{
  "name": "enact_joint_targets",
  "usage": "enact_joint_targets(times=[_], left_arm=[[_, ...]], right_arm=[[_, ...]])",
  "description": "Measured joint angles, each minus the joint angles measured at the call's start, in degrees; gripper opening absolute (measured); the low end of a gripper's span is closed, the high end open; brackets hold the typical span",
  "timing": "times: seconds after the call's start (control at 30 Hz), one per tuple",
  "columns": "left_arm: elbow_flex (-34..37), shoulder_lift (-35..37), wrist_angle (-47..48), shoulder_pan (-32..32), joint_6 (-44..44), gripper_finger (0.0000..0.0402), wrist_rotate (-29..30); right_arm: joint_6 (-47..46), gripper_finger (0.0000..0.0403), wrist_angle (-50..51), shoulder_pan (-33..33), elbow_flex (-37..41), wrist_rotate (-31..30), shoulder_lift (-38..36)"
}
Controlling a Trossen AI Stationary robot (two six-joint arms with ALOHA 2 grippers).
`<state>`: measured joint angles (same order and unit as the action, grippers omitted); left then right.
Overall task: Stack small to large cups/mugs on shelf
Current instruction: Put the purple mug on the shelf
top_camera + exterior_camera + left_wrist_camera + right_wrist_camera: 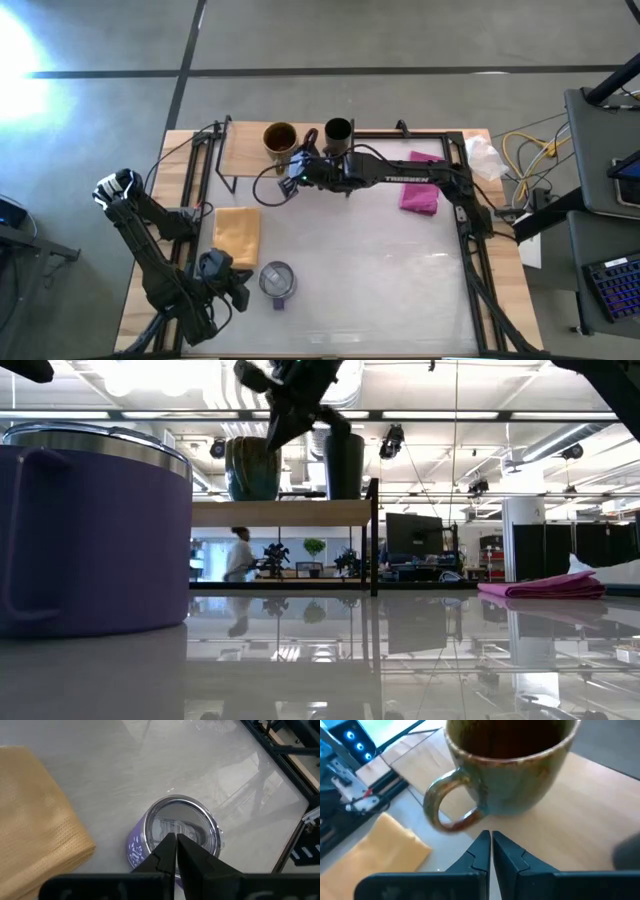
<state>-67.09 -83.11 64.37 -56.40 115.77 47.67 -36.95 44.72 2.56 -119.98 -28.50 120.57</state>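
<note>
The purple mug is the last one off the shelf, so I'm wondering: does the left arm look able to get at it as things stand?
Probably yes. The left gripper hangs above and to the left of the purple mug, fingers shut, with bare table around it. The yellow pad lies apart, and the right gripper is away at the shelf.

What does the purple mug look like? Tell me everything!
The purple mug stands upright on the white table, beside the yellow pad. It looks like metal: purple body with a pale pattern, a handle, a silvery rim and a clear lid. The left gripper, fingers shut, hovers higher up, off to its left; nothing grips it.
</note>
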Motion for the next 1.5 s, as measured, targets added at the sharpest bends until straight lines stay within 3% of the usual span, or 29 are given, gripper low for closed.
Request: enact_joint_targets(times=[0.2, 0.33, 0.53, 0.63, 0.73, 0.93, 1.13, 1.5], left_arm=[[0.0, 0.0, -8.4, 0.2, -12.5, 0.0000, -0.9], [0.0, -0.1, -13.3, 1.8, -15.7, 0.0019, -7.0], [0.0, -0.2, -14.7, 3.5, -6.3, 0.0099, -16.4], [0.0, -0.2, -16.7, 3.6, -0.7, 0.0135, -16.9], [-1.5, -2.4, -18.7, 3.5, 1.1, 0.0143, -16.0], [-10.1, -12.9, -19.7, 3.8, 0.8, 0.0137, -14.2], [-19.3, -22.6, -14.0, 4.0, 3.9, 0.0136, -14.6], [-32.7, -28.5, 3.0, 4.0, 11.3, 0.0136, -16.2]], right_arm=[[1.1, 0.0013, 7.6, -5.9, -2.1, -2.6, -2.1], [0.8, 0.0038, 11.0, -11.5, -2.7, -7.9, -5.2], [-11.4, 0.0110, 24.4, -18.1, -2.7, -10.6, -9.8], [-22.1, 0.0144, 35.0, -21.2, -2.7, -12.0, -11.8], [-33.1, 0.0171, 45.6, -25.0, -2.6, -14.3, -12.9], [-40.8, 0.0205, 45.5, -31.7, -0.3, -17.0, -14.7], [-45.5, 0.0212, 45.3, -35.5, 1.6, -17.7, -15.5], [-45.1, 0.0212, 45.3, -38.6, 2.5, -17.7, -15.8]])
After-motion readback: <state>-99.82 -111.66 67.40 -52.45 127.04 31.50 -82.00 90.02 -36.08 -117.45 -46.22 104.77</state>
